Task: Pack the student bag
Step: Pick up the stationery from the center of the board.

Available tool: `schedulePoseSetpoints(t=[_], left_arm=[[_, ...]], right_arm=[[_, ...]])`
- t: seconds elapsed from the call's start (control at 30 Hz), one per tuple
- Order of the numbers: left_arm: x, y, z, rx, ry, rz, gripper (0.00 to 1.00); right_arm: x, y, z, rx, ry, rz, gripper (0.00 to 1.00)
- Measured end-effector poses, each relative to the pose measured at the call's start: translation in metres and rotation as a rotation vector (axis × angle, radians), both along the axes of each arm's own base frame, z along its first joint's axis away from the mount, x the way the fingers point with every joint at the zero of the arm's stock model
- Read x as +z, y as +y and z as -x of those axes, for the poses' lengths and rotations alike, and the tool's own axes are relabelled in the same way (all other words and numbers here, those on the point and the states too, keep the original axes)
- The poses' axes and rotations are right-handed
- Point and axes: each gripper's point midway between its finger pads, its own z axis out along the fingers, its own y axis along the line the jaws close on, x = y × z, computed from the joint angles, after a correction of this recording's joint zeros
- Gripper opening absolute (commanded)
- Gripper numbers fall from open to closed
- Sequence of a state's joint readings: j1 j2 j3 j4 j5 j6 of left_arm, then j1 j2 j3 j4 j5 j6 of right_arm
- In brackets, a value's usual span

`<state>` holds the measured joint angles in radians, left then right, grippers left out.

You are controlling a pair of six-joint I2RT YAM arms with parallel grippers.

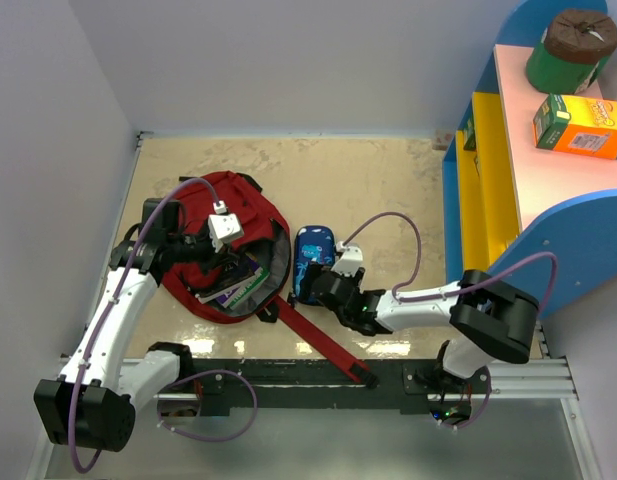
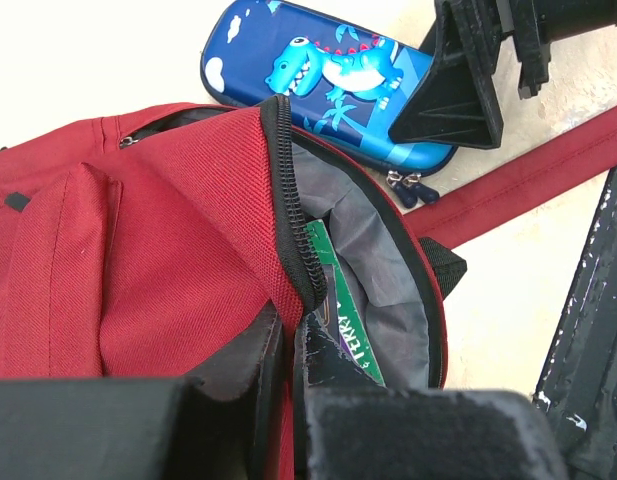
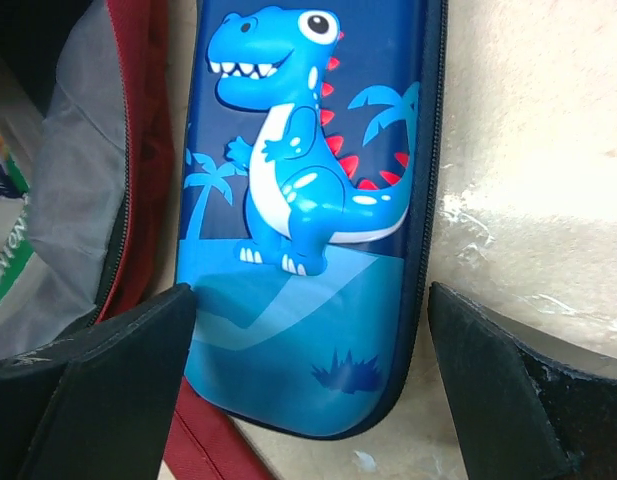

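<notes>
The dark-red student bag (image 1: 223, 215) lies open on the table, books (image 1: 240, 283) showing in its grey-lined mouth. My left gripper (image 1: 228, 262) is shut on the bag's zippered opening edge (image 2: 288, 330), one finger outside on red fabric, one inside by a green book (image 2: 350, 320). The blue dinosaur pencil case (image 1: 313, 262) lies just right of the bag. My right gripper (image 1: 323, 290) is open, its fingers (image 3: 118, 370) straddling the near end of the pencil case (image 3: 308, 200) without closing on it. It also shows in the left wrist view (image 2: 328, 70).
A long red strap (image 1: 323, 345) runs from the bag toward the black base rail (image 1: 388, 380). A blue, yellow and pink shelf (image 1: 508, 170) stands at the right, holding an orange box (image 1: 580, 125) and a green cylinder (image 1: 571, 50). White walls close the left and back.
</notes>
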<state>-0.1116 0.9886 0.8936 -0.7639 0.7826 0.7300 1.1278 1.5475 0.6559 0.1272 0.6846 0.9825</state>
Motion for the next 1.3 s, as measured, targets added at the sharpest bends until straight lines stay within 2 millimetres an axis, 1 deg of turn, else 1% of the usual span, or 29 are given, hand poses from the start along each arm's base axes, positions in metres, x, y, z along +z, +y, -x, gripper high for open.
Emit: schedulePoseSetpoints(t=[0.17,0.33,0.47,0.57,0.6,0.67,0.7,0.73,0.77,0.8,0.83,0.93,0.97,1.0,1.1,1.17,1.23,1.3], left_arm=[[0.0,0.0,0.0,0.0,0.001,0.0,0.0],[0.0,0.0,0.0,0.0,0.002,0.0,0.0],[-0.001,0.0,0.001,0.0,0.005,-0.001,0.0],[-0.001,0.0,0.002,0.0,0.009,-0.002,0.0],[-0.001,0.0,0.002,0.0,0.01,-0.002,0.0],[-0.002,0.0,0.003,0.0,0.014,-0.002,0.0],[-0.002,0.0,0.003,0.0,0.016,-0.003,0.0],[-0.002,0.001,0.003,0.0,0.018,-0.003,0.0],[-0.002,0.001,0.004,0.0,0.02,-0.003,0.0],[-0.003,0.001,0.004,0.0,0.022,-0.004,0.0],[-0.003,0.001,0.005,0.001,0.024,-0.004,0.0],[-0.003,0.001,0.005,0.001,0.026,-0.004,0.0],[-0.003,0.001,0.005,0.001,0.027,-0.004,0.0],[-0.003,0.001,0.005,0.001,0.027,-0.004,0.0],[-0.002,0.001,0.005,0.001,0.024,-0.004,0.0],[-0.002,0.001,0.005,0.002,0.024,-0.005,0.0],[-0.002,0.001,0.005,0.004,0.025,-0.004,0.0],[-0.001,0.001,0.003,0.012,0.023,-0.003,0.0]], right_arm=[[-0.007,0.008,0.0,0.038,-0.027,-0.132,0.99],[-0.005,0.027,-0.007,0.061,-0.069,-0.24,0.99],[-0.003,0.037,-0.011,0.068,-0.094,-0.3,0.98],[0.0,0.038,-0.011,0.074,-0.097,-0.315,0.86],[0.0,0.038,-0.01,0.079,-0.095,-0.317,0.75],[-0.001,0.036,-0.007,0.093,-0.084,-0.31,0.61],[-0.001,0.035,-0.005,0.101,-0.077,-0.303,0.45],[0.001,0.034,-0.004,0.106,-0.075,-0.3,0.35],[0.005,0.033,-0.003,0.109,-0.077,-0.298,0.27],[0.013,0.033,-0.004,0.11,-0.083,-0.307,0.12],[0.02,0.034,-0.005,0.113,-0.09,-0.312,0.07],[0.032,0.038,-0.008,0.122,-0.1,-0.306,0.04],[0.032,0.04,-0.008,0.123,-0.097,-0.3,0.01],[0.032,0.04,-0.008,0.127,-0.094,-0.292,0.0],[0.031,0.04,-0.007,0.134,-0.088,-0.272,0.0],[0.033,0.038,-0.007,0.141,-0.084,-0.246,0.0],[0.043,0.035,-0.004,0.154,-0.083,-0.236,0.0],[0.06,0.029,0.004,0.175,-0.088,-0.237,0.0]])
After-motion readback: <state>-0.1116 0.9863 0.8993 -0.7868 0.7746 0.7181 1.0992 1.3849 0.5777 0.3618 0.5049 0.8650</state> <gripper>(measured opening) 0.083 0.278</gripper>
